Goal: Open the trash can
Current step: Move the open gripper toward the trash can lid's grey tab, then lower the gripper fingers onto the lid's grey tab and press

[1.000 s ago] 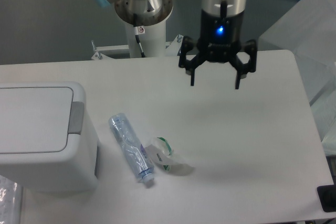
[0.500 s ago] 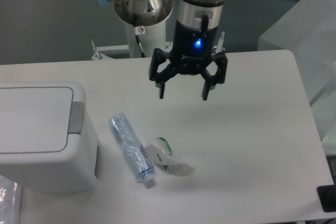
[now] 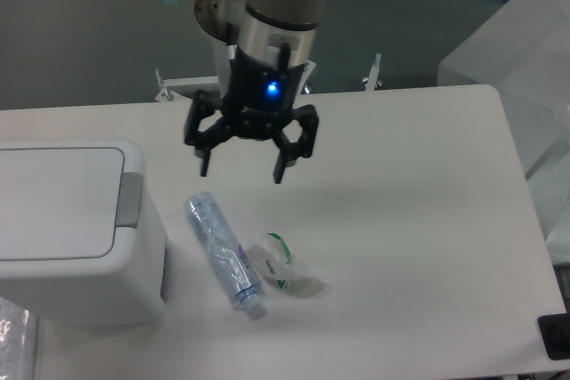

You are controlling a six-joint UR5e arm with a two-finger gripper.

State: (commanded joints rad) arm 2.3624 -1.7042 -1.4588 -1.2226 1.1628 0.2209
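The trash can is a large white boxy bin at the left edge of the table, its flat lid down and a grey push tab on its right side. My gripper hangs open above the table, up and to the right of the tab, with nothing between its fingers. It is apart from the bin.
A crushed clear plastic bottle lies on the table just right of the bin. A clear cup with a green band lies beside it. The robot base stands at the back edge. A translucent box sits at the far right.
The gripper has travelled left and slightly down across the table, from the back right toward the bin, staying open. Nothing else has moved.
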